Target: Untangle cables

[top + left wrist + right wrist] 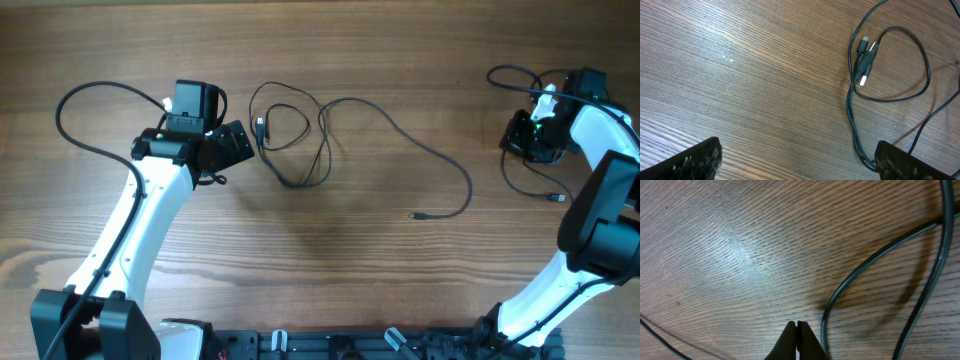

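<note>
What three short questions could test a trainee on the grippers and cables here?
1. True or false: the left gripper is shut on the cables.
2. Choose one: the right gripper is A) open, B) shut, C) out of view.
3. Fill in: the tangled cables lie nearer the ___ arm.
Key: 1 false; 2 B; 3 left.
</note>
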